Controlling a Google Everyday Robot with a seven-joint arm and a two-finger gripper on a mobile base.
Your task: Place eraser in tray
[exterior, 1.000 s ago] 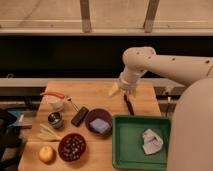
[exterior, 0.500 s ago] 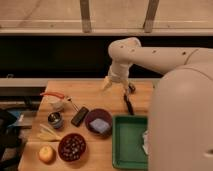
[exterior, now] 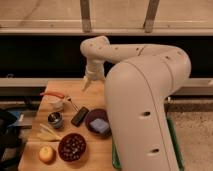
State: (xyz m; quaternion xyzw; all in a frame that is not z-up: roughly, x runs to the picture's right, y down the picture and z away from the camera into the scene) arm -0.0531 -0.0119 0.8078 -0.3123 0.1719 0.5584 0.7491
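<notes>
The eraser (exterior: 80, 116), a small flat black block, lies on the wooden table (exterior: 70, 90) left of a dark purple bowl (exterior: 98, 123). My gripper (exterior: 87, 83) hangs over the table's back edge, above and behind the eraser and clear of it. It holds nothing that I can see. My big white arm (exterior: 145, 100) covers nearly all of the green tray; only thin green strips show at the arm's lower left and lower right edges.
The purple bowl holds a blue-grey block (exterior: 100, 125). A second bowl (exterior: 72, 146) with dark contents, a yellow fruit (exterior: 46, 154), a banana (exterior: 47, 134), a small metal can (exterior: 55, 119), a white cup (exterior: 56, 103) and a thin dark stick (exterior: 74, 104) stand on the left.
The arm has swung left and nearer the camera. The gripper moved from above the table's right part to its back edge, and the arm now hides the tray.
</notes>
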